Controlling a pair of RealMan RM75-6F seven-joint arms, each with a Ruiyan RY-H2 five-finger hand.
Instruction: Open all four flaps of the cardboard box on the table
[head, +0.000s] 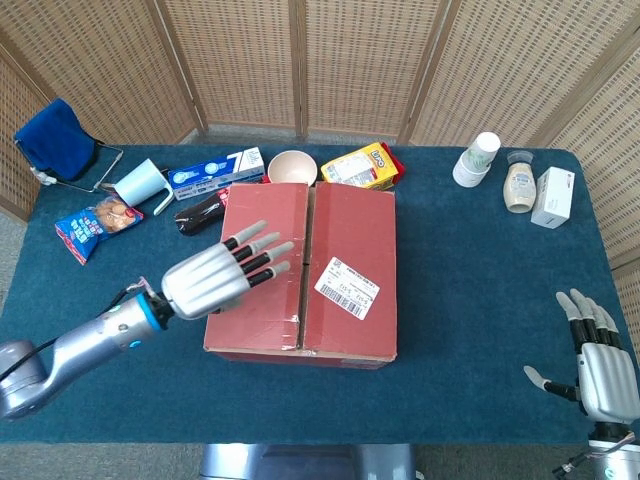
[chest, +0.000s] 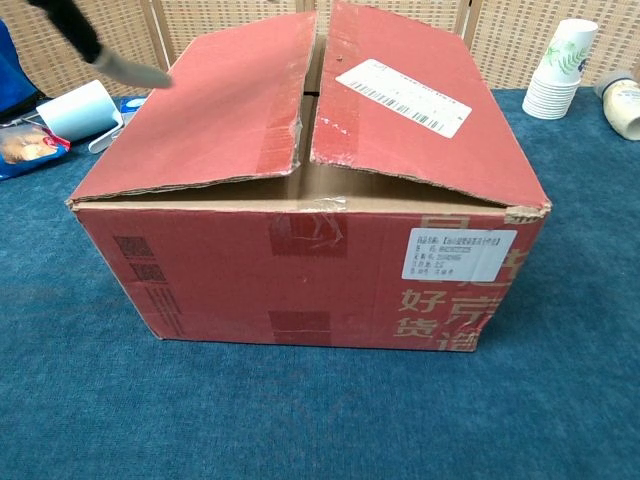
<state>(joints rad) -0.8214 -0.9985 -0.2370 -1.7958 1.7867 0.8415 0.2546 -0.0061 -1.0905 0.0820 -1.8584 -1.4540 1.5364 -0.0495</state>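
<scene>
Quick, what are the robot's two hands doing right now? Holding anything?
Left hand: open, fingers spread above the cardboard box, holding nothing.
Right hand: open, holding nothing.

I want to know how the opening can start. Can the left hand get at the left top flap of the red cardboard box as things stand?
Probably yes. The left hand is open with fingers spread above the left top flap of the red cardboard box, and nothing lies between them. Whether it touches the flap cannot be told.
</scene>
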